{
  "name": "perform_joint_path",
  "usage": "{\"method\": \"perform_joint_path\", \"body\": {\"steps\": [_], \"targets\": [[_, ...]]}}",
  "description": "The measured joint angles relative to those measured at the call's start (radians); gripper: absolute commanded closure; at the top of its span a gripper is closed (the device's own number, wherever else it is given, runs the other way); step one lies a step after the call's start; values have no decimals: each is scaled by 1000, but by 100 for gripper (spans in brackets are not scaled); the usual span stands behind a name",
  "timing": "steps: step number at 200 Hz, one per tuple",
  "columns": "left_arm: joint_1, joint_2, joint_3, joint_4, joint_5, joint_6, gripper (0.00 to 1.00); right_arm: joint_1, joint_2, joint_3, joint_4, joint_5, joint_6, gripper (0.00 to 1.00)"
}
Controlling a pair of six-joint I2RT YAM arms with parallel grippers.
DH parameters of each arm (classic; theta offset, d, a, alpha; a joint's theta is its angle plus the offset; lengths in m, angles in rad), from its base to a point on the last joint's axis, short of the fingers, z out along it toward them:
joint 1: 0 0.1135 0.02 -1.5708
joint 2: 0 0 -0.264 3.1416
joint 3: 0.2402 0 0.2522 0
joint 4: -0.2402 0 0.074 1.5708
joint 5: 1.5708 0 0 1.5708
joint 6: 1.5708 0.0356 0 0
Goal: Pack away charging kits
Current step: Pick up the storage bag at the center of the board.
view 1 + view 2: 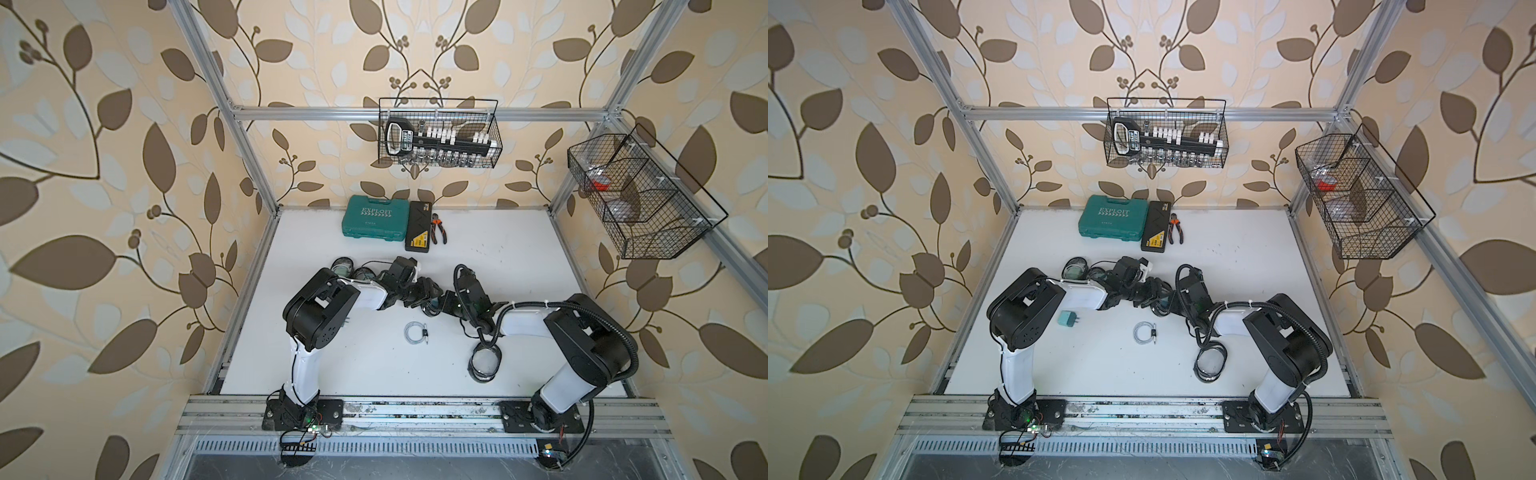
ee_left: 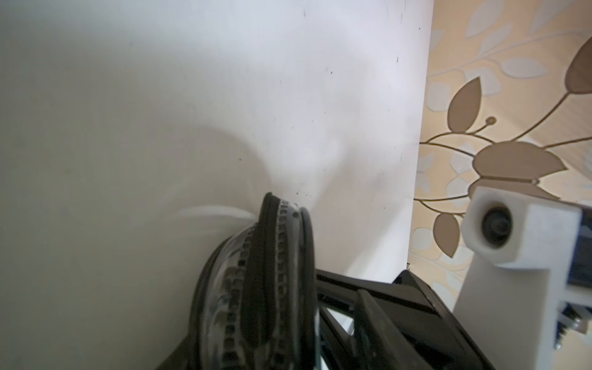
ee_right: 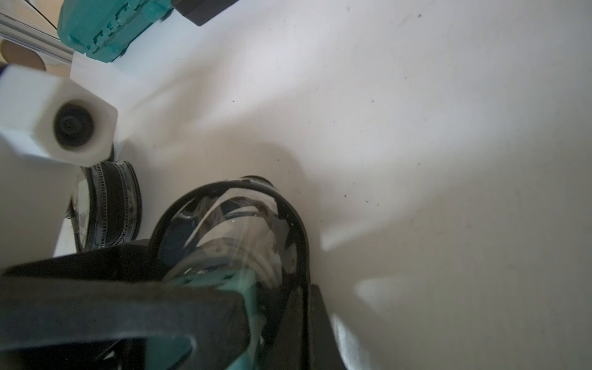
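"Starting by the arm bases, what lies nearest on the table (image 1: pixel 519 270)?" asks Ben.

"A front pouch (image 1: pixel 484 363), clear with a black rim, lies near the right arm's base," says Ana. "Left of it, apart, a coiled cable (image 1: pixel 415 332) lies flat. A top view also shows a teal plug adapter (image 1: pixel 1065 320) by the left arm's elbow, prongs toward the cable."

"And the grippers?"

"They meet at mid-table on 1 held pouch (image 3: pixel 230 230). The right gripper (image 1: pixel 442 305) is clamped on its rim; the right wrist view shows a packed adapter (image 3: pixel 221 283) and a packed cable (image 3: pixel 266 266) inside. The left gripper (image 1: pixel 428 296) is right beside that pouch, but whether its jaws pinch anything I cannot tell."

"Farther back?"

"Behind the left forearm, a left rear pouch (image 1: pixel 343 266) and a right rear pouch (image 1: pixel 363 273) lie side by side. At the far edge the teal tool case (image 1: pixel 376 224) lies against a black flat case (image 1: pixel 419 226), with pliers (image 1: pixel 438 228) just beside that. On the back wall hangs a wire basket (image 1: pixel 495 137) with a tool rack (image 1: pixel 444 141) in it; a side basket (image 1: pixel 660 239) hangs on the right wall."
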Motion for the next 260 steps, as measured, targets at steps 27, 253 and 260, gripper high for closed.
{"method": "perform_joint_path", "body": {"steps": [27, 253, 260], "targets": [[0, 0, 9, -37, -1, 28, 48, 2, 0, 11, -21, 6, -3, 100], [42, -471, -180, -76, -105, 132, 100, 134, -568, -5, -143, 171, -130, 30], [45, -542, -180, -74, -136, 153, 100, 159, -608, -5, -139, 183, -147, 25]]}}
